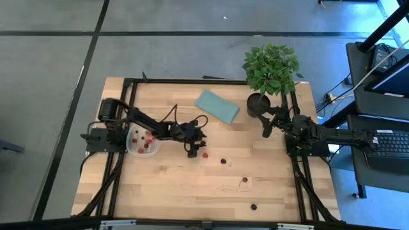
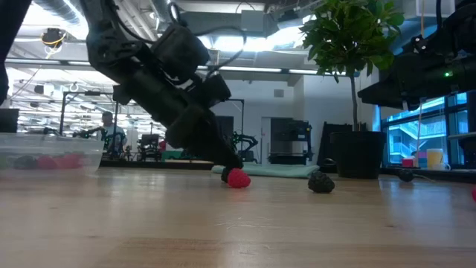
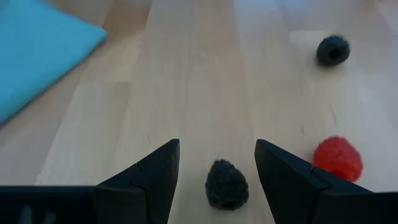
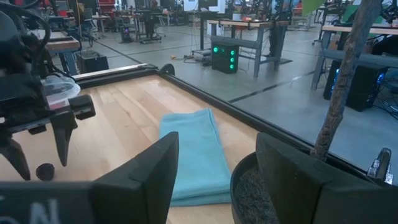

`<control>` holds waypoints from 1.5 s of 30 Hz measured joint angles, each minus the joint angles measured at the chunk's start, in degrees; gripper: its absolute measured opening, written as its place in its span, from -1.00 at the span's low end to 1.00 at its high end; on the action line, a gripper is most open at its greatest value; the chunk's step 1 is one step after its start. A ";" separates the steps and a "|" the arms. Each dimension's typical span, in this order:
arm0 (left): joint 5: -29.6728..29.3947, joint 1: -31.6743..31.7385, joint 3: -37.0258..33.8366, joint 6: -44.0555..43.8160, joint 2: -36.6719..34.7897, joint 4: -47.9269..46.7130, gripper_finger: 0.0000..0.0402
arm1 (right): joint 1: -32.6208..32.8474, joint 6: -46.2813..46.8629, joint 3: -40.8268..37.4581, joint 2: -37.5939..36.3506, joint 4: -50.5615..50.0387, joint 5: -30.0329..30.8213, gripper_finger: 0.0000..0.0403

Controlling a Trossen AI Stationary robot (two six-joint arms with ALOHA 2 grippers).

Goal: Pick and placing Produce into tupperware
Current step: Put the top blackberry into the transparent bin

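The left gripper (image 1: 193,151) is down at the middle of the worktop (image 1: 192,191), fingers spread wide either side of a dark berry (image 3: 227,184) that lies on the wood between them, not yet gripped. A red berry (image 1: 205,154) lies just beside that gripper, on its right-edge side, and another dark berry (image 1: 223,161) lies a little further toward the right edge. The plastic tub (image 1: 131,148) sits near the left edge, under the left arm, already holding several red and dark berries (image 1: 147,142).

Two more fruits wait near the front edge: a red one with a stem (image 1: 244,181) and a dark one (image 1: 254,207) closer to the front. A folded teal cloth (image 1: 217,105) lies toward the back edge, and a potted plant (image 1: 271,67) stands at the back right corner.

The right gripper (image 1: 266,130) waits at the right edge just beside the plant pot, fingers apart and holding nothing.

The step in hand appears to be the pickup of the dark berry. The next move would call for closing the fingers gently on this small, soft fruit, without nudging the red berry alongside, then lifting it and carrying it back toward the left edge to drop it into the tub.
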 joint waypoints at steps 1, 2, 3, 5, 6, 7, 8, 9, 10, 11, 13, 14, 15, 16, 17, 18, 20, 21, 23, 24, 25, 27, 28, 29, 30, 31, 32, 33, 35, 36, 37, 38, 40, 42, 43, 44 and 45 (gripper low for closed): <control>0.00 0.00 0.12 -0.01 0.30 -0.11 0.01 | 0.00 0.01 0.00 -0.01 -0.10 -0.01 0.08; -0.01 0.00 0.13 -0.07 0.54 -0.12 0.01 | 0.01 -0.01 0.00 -0.01 -0.12 0.01 0.08; 0.01 0.00 0.20 -0.26 0.86 -0.13 0.01 | 0.00 -0.01 0.00 -0.01 -0.14 -0.01 0.08; -0.01 0.00 0.17 -0.46 1.00 -1.52 0.01 | -0.01 -0.01 0.00 -0.01 -0.31 0.00 0.08; -0.01 0.00 0.17 -0.46 1.00 -1.67 0.01 | 0.00 0.00 0.00 0.00 -0.39 0.00 0.08; -0.01 0.00 0.19 -0.46 0.99 -1.96 0.01 | -0.02 -0.01 0.00 0.01 -0.47 -0.01 0.08; -0.01 0.00 0.22 -0.48 0.96 -2.52 0.01 | -0.01 -0.01 0.00 -0.01 -0.49 0.01 0.08; -0.01 0.00 0.21 -0.49 0.98 -3.27 0.01 | 0.00 -0.01 0.00 -0.01 -0.49 0.00 0.08; 0.00 0.00 0.17 -0.56 0.98 -3.48 0.01 | -0.01 -0.01 0.00 -0.01 -0.51 0.00 0.08; -0.01 0.00 0.17 -0.55 0.98 -3.53 0.01 | -0.02 -0.01 0.00 -0.01 -0.51 -0.01 0.08; -0.01 0.00 0.17 -0.56 0.98 -3.66 0.01 | 0.00 0.00 0.00 -0.01 -0.53 -0.01 0.08; -0.01 0.00 0.17 -0.56 0.98 -3.67 0.01 | -0.01 -0.01 0.00 -0.01 -0.52 -0.01 0.08; -0.01 0.00 0.17 -0.50 0.98 -3.66 0.01 | -0.01 0.01 0.00 -0.01 -0.53 0.01 0.08; -0.01 0.00 0.17 -0.47 0.98 -3.66 0.01 | -0.01 0.01 0.00 -0.01 -0.53 0.00 0.08; -0.01 -0.02 0.17 -0.48 0.98 -3.66 0.01 | 0.01 0.00 0.00 -0.01 -0.53 -0.02 0.08; -0.01 -0.02 0.17 -0.49 0.98 -3.66 0.01 | -0.02 -0.01 0.00 -0.01 -0.53 0.01 0.08; -0.01 -0.02 0.17 -0.62 0.98 -3.66 0.01 | -0.01 -0.01 0.00 -0.01 -0.53 0.00 0.08; -0.01 -0.02 0.17 -0.85 0.98 -3.66 0.01 | -0.01 -0.01 0.00 -0.01 -0.53 -0.01 0.08; -0.01 -0.02 0.17 -1.64 0.98 -3.66 0.01 | 0.01 0.01 0.00 -0.01 -0.53 0.00 0.08; -0.01 -0.02 0.17 -1.84 0.98 -3.66 0.01 | 0.00 -0.01 0.00 0.00 -0.53 0.00 0.08; -0.01 -0.02 0.17 -1.86 0.98 -3.64 0.01 | -0.02 -0.01 0.00 0.01 -0.53 -0.01 0.08; -0.01 -0.02 0.17 -1.90 0.98 -3.64 0.01 | 0.00 -0.01 0.00 -0.01 -0.53 0.01 0.08; -0.01 -0.02 0.17 -1.90 0.98 -3.64 0.01 | -0.02 -0.01 0.00 -0.01 -0.53 -0.01 0.08; -0.01 -0.02 0.17 -1.94 0.98 -3.64 0.01 | 0.00 -0.01 0.00 0.00 -0.53 0.00 0.08; -0.01 -0.07 0.17 -1.98 0.98 -3.64 0.01 | -0.01 -0.01 0.00 -0.01 -0.53 0.00 0.08; -0.01 -0.18 0.17 -1.99 0.98 -3.64 0.01 | -0.02 -0.01 0.00 -0.01 -0.53 0.00 0.08; -0.01 -0.27 0.17 -1.96 0.97 -3.64 0.01 | -0.01 0.00 0.00 -0.01 -0.53 0.00 0.08; -0.01 -0.28 0.17 -1.95 0.98 -3.64 0.01 | -0.01 -0.01 0.00 0.00 -0.53 -0.02 0.08; -0.01 -0.28 0.17 -1.95 0.98 -3.66 0.00 | 0.01 -0.01 0.00 -0.01 -0.53 -0.02 0.08; -0.01 -0.28 0.17 -1.95 0.96 -3.66 -0.01 | -0.01 -0.01 0.00 -0.01 -0.53 0.01 0.08; -0.01 -0.28 0.17 -1.95 0.96 -3.68 -0.03 | -0.02 -0.01 0.00 0.00 -0.53 0.00 0.08; -0.01 -0.28 0.17 -1.95 0.98 -3.66 -0.06 | 0.00 -0.01 0.00 -0.01 -0.53 0.00 0.08; -0.01 -0.28 0.17 -1.95 0.96 -3.67 -0.13 | 0.00 -0.01 0.00 -0.01 -0.53 0.01 0.08; -0.01 -0.28 0.17 -1.95 0.96 -3.67 -0.21 | 0.01 -0.01 0.00 0.00 -0.53 0.01 0.08; -0.01 -0.28 0.17 -1.93 0.96 -3.67 -0.26 | -0.02 -0.01 0.00 -0.01 -0.53 -0.01 0.08; -0.01 -0.28 0.17 -1.95 0.96 -3.68 -0.30 | -0.02 -0.01 0.00 -0.01 -0.53 0.01 0.08; -0.01 -0.28 0.17 -1.94 0.96 -3.68 -0.35 | 0.00 -0.01 0.00 -0.01 -0.53 0.01 0.08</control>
